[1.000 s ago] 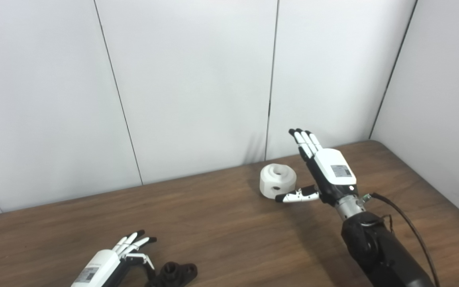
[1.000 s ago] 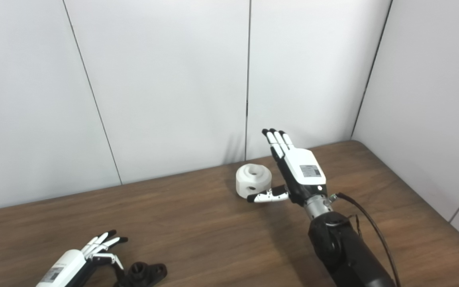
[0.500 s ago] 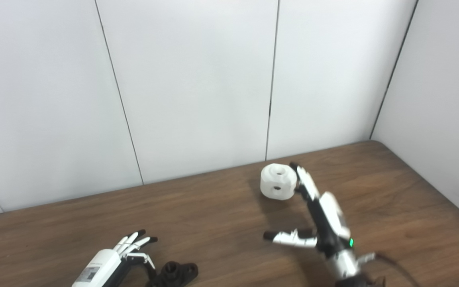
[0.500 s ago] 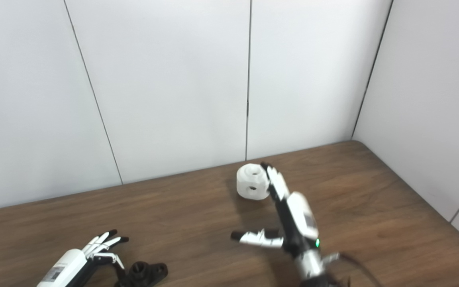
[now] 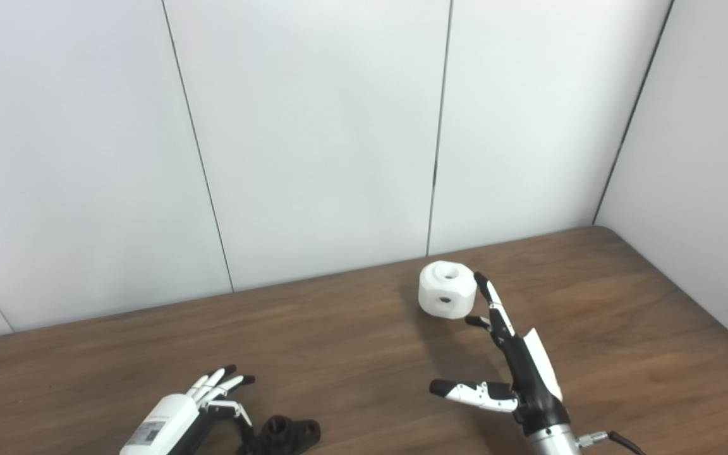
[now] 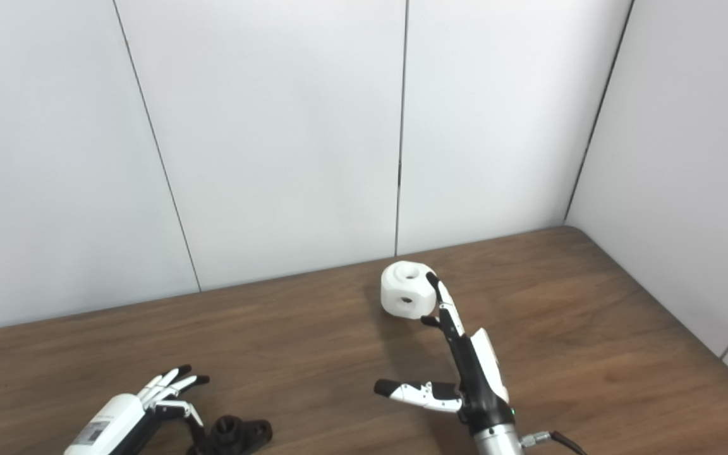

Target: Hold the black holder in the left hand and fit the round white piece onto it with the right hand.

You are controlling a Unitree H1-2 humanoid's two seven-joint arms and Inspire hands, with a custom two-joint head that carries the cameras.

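The left hand (image 5: 177, 417) lies low on the tabletop (image 5: 351, 354), fingers spread and holding nothing, just beside the black holder (image 5: 285, 433). Farther right, the round white piece (image 5: 447, 289) sits near the wall; the right hand (image 5: 515, 373), fingers apart and empty, reaches beside it.

The round white piece (image 5: 446, 297) is sitting on the tabletop (image 5: 351, 335) toward its far edge, near the wall. The right robot hand (image 5: 519, 370) is lying just in front and right of the piece. The black holder (image 5: 285, 435) is lying well to the piece's front left, with the left robot hand (image 5: 193, 411) just beside it on the left.
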